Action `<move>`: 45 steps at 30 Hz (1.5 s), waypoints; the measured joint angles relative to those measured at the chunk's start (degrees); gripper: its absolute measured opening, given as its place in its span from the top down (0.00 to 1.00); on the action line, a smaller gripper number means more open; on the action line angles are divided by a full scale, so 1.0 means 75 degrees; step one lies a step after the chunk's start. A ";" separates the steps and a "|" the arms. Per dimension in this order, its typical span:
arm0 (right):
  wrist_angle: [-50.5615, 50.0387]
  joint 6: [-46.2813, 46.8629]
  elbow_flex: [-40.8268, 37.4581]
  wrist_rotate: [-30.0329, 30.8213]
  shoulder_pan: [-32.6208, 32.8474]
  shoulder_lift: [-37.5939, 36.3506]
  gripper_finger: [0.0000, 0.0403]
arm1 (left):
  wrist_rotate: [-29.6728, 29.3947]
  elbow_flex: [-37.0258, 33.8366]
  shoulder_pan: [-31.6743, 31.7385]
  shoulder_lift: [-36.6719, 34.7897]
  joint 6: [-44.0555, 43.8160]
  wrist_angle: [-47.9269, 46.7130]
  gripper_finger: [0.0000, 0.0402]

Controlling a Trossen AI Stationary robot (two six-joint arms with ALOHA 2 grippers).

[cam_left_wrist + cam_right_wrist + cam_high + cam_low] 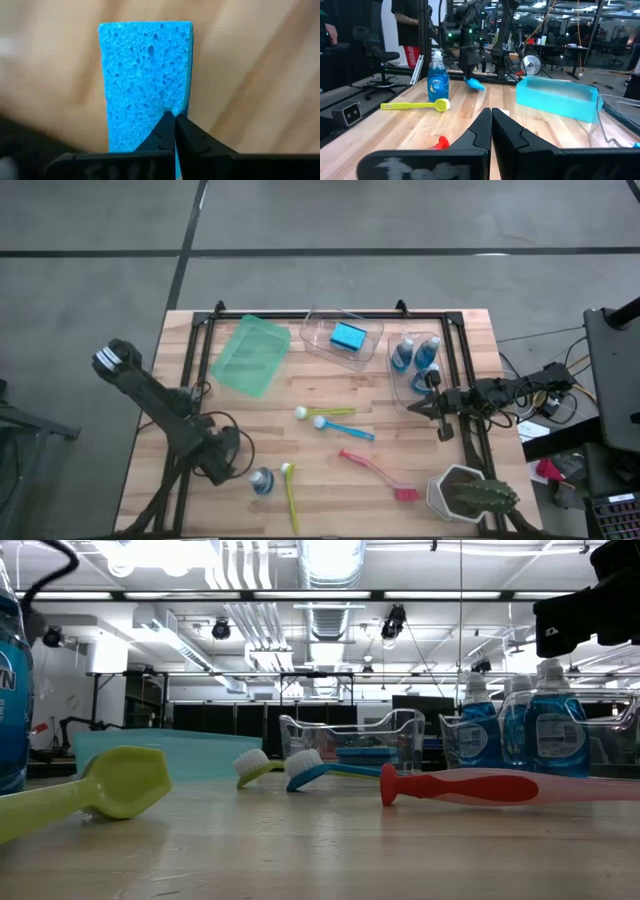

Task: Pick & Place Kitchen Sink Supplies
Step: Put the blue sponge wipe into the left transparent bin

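Sponge (145,82) — a blue one — is pinched by the left gripper (174,120) just above the table (330,480). The right gripper (491,117) waits, pressed together — near the bottles (415,352).

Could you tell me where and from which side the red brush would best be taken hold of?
Probably mid-handle, from straight above. The red brush lies flat on the table, apart from the other things, and its handle is thin and long, so a pincer closing across the handle's narrow width should seat well. Its bristled head lies toward the cactus pot, which leaves less room there. The right pincer is nearer.
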 joint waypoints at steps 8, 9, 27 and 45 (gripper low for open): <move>0.0000 0.0002 0.0000 0.0000 0.0001 -0.0003 0.98 | -0.1407 0.1256 0.0038 -0.0146 0.0524 -0.2062 1.00; 0.0000 0.0002 0.0000 0.0000 0.0000 -0.0001 0.98 | -0.1695 0.1394 0.0041 -0.0153 0.0622 -0.2214 1.00; 0.0000 0.0002 0.0000 0.0000 0.0000 -0.0003 0.98 | -0.4264 0.2981 0.2083 -0.0235 0.4106 -0.3284 1.00; 0.0000 0.0002 0.0000 0.0000 0.0001 -0.0003 0.98 | -0.3792 0.3464 0.5314 -0.0206 1.1462 0.1439 1.00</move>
